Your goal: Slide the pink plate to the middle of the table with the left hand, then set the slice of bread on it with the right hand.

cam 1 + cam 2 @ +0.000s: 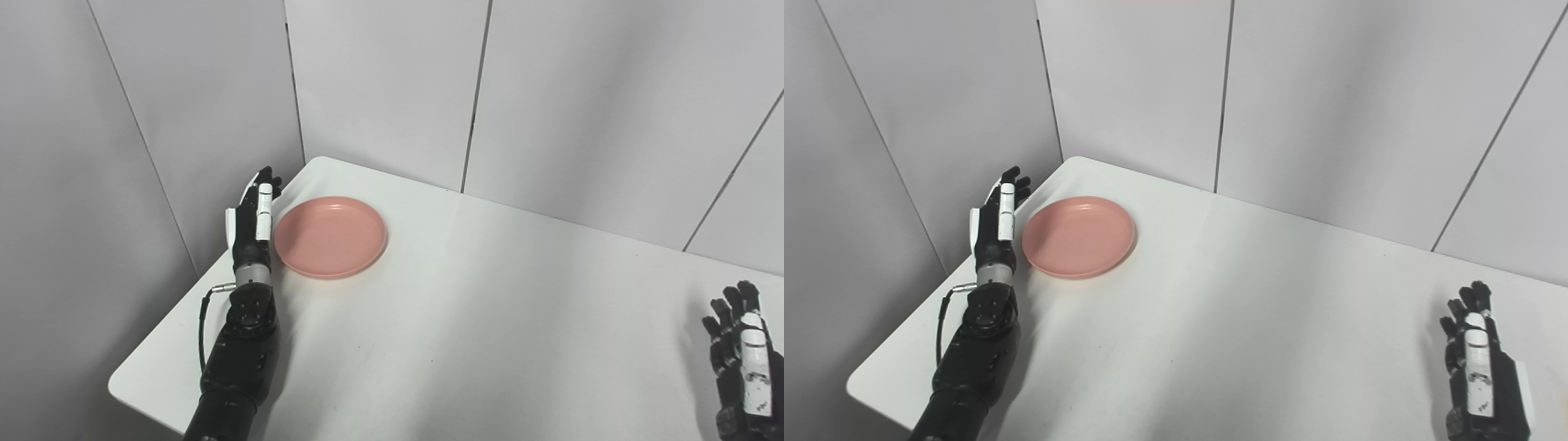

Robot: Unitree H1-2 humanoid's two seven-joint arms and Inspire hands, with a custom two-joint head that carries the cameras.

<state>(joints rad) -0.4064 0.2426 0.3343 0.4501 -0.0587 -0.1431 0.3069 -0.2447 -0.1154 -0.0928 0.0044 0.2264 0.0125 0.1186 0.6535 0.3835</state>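
While the pink plate (331,237) lies at the white counter's (465,318) ten o'clock, the left hand (252,218) stands just beside its nine o'clock rim, fingers spread; the right hand (1479,367) rests spread at four o'clock, holding nothing.

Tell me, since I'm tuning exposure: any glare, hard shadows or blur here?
Left eye view: even light, soft shadow right of the left hand, faint sheen on the pink plate, all sharp. Right eye view: same; the right hand is sharp, the table shows no glare.
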